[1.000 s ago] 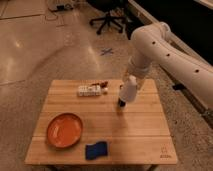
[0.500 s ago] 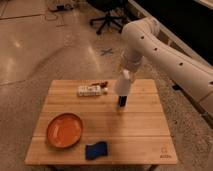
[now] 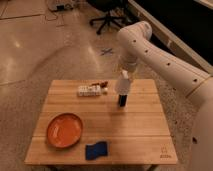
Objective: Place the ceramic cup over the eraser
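Tool (image 3: 123, 76) above tabletop (image 3: 140, 127) centre-right, clamped on ceramic cup (image 3: 123, 84). Cup hangs directly over upright eraser (image 3: 121, 100), aligned for lowering; whether touching, cannot tell.

tool (image 3: 123, 79) lifted, ceramic cup (image 3: 123, 85) above eraser (image 3: 121, 100)

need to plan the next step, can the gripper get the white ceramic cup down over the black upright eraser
Probably yes: the gripper holds the white ceramic cup directly above the black upright eraser, with nothing between them. The white box pack lies to the side.
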